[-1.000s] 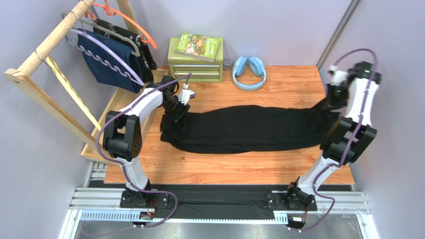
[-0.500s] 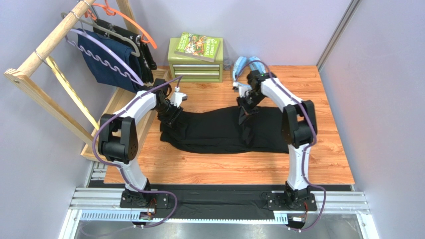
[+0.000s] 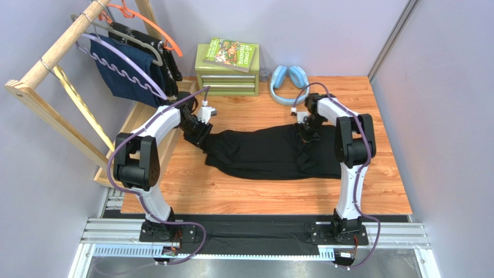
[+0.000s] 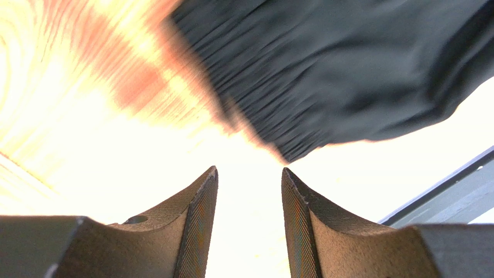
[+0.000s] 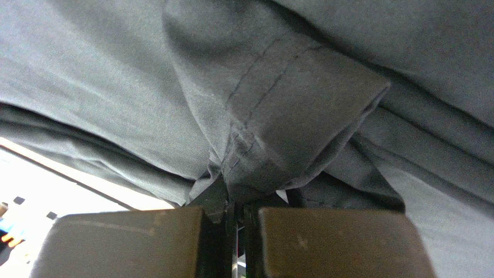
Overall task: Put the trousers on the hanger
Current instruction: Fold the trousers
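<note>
The black trousers lie folded across the middle of the wooden table. My right gripper is shut on a hemmed fold of them right of their middle; in the right wrist view the cloth bunches out of the closed gripper. My left gripper is open at the trousers' left end. In the left wrist view its gripper holds nothing and the cloth lies just ahead of it. The lavender hanger hangs on the rack at the far left.
A wooden rack stands at the far left with a navy garment, a grey hanger and an orange hanger. A green drawer box with a book and blue headphones sit at the back.
My right gripper carried the trousers' right end far to the left, folding them over, then drew back a little right. The trousers' left end slid right, out from under the left gripper.
</note>
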Available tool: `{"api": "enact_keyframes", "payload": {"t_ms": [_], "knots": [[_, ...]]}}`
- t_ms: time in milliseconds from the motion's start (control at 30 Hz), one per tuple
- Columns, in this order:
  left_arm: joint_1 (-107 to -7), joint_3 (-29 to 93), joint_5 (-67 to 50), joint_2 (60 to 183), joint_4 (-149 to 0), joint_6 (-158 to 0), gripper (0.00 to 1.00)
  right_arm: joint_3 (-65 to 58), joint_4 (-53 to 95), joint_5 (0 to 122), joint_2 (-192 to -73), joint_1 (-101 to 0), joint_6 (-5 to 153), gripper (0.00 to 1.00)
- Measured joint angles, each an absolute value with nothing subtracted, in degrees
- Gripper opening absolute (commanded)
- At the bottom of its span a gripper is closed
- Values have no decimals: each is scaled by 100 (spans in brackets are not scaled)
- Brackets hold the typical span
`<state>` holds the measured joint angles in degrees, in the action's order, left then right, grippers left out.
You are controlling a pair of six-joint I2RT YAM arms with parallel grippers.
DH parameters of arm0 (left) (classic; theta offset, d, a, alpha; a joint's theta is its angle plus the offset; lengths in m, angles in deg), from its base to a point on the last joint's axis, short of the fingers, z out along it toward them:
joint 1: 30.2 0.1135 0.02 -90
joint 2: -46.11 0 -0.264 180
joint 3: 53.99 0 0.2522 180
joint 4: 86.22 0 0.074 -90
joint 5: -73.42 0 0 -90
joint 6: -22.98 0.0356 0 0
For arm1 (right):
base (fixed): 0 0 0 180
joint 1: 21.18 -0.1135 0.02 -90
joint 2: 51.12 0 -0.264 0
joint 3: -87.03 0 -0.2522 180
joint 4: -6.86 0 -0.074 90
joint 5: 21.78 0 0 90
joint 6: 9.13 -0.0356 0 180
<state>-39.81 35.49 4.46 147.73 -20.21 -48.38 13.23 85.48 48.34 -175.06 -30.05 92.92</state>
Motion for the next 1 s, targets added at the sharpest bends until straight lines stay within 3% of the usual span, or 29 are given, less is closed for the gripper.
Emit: {"api": "enact_keyframes", "payload": {"t_ms": [367,767,1000], "knots": [[-4125,3532,839,14739,-2237,-5007,50,1115,9049,5427,-17333,-1562,10108,0],[-4514,3508,1462,15147,-2655,-5643,45,1325,9282,3545,-16210,-2244,9507,0],[-4610,3514,2233,15434,-3258,-6294,43,1435,9178,2813,-16161,-2769,8949,0]]}}
